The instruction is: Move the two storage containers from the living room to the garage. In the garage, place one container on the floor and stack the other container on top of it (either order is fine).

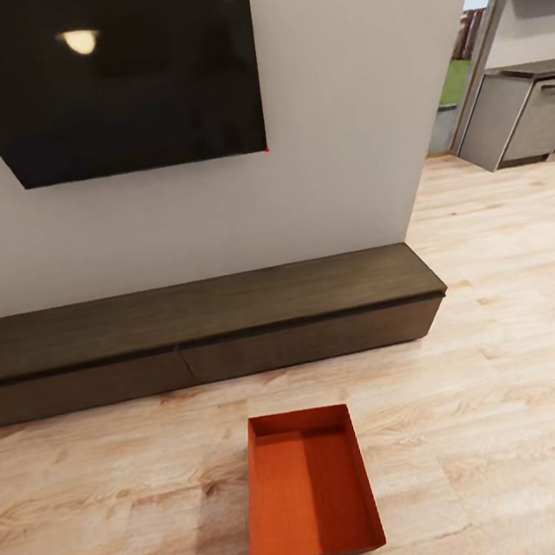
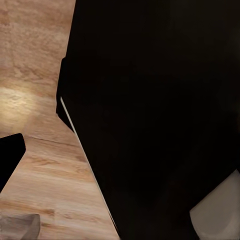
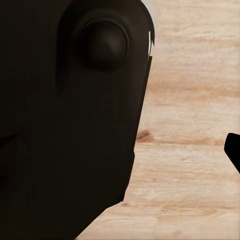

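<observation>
One orange-red storage container on the light wood floor, open and empty, near a long dark low cabinet — black TV on the wall above — can't tell if either gripper is open or closed.

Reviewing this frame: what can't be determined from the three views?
- Second container: one storage container sits on the wood floor in the head view; the other's whereabouts cannot be told.
- End effector states: dark robot body blocks the left wrist view; likewise in the right wrist view.
- TV: cut off by the top edge.
</observation>
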Tool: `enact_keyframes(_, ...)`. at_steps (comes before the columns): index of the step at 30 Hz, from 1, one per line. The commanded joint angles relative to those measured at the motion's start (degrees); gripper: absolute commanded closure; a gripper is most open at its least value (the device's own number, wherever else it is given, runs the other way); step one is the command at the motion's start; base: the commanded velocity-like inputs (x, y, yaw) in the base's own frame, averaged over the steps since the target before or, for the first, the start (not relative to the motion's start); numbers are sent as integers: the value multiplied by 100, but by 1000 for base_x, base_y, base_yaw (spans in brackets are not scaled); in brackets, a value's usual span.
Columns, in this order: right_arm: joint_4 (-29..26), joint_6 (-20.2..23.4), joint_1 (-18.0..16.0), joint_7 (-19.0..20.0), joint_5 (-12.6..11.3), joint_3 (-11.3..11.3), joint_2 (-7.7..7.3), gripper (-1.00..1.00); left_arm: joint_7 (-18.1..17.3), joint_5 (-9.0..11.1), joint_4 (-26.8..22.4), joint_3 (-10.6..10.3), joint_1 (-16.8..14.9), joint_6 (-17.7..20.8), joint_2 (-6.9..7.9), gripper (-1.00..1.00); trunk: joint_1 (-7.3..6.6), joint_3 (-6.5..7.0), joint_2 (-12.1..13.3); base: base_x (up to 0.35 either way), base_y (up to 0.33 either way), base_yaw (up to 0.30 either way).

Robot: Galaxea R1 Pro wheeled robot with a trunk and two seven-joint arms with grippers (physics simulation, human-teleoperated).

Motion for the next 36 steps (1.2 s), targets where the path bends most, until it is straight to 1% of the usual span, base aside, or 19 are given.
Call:
enact_keyframes(1, 15, -27, -4, -2, -43, 48, 3, -100, -2, 13, 0, 37, -1, -12, -3, -100, 0, -13, -2, 0, 0, 0)
enact_keyframes(36, 15, -27, -4, -2, -42, 48, 3, -100, 1, 13, 0, 37, -1, -12, -2, -100, 0, -333, -2, 0, 0, 0)
